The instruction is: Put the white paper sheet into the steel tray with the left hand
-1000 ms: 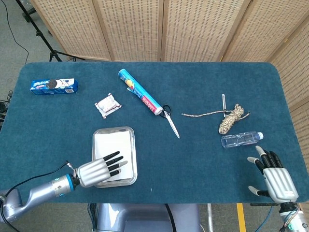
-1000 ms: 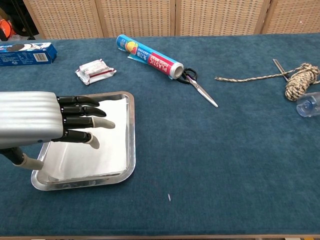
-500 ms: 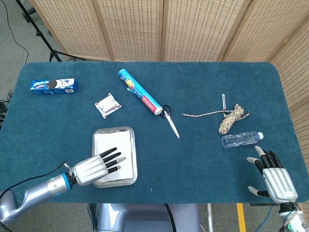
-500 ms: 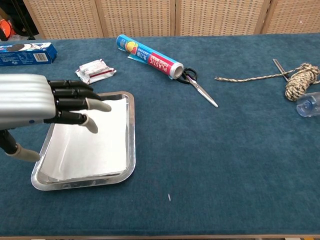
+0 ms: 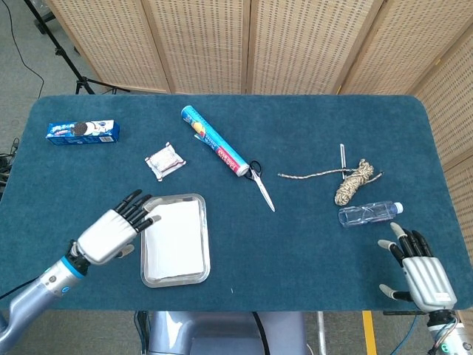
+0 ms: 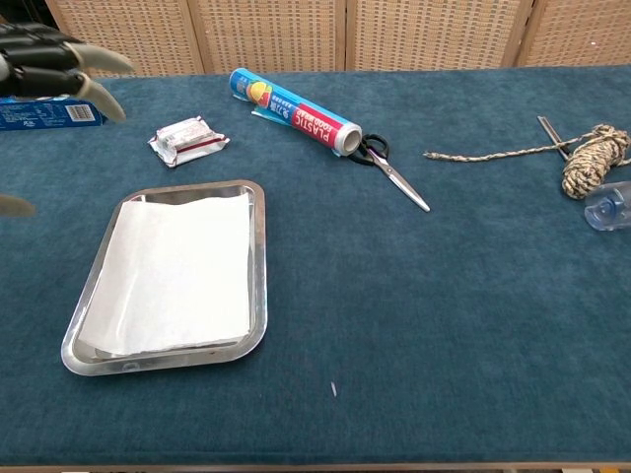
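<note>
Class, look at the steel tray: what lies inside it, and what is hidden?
Inside the steel tray lies the white paper sheet. It covers most of the tray's floor.

**Even, soft light over my counter**

Both of my views are bright and evenly lit from above, with only faint, short shadows under things. The steel tray point(image 6: 258, 256) shows mild glare along its rim. In my chest view my left hand point(image 6: 49, 61) is motion-blurred at the counter's far left corner, its fingers point(image 6: 99, 61) smeared. Elsewhere the focus is sharp, and the head view bends the counter's edges slightly.
</note>
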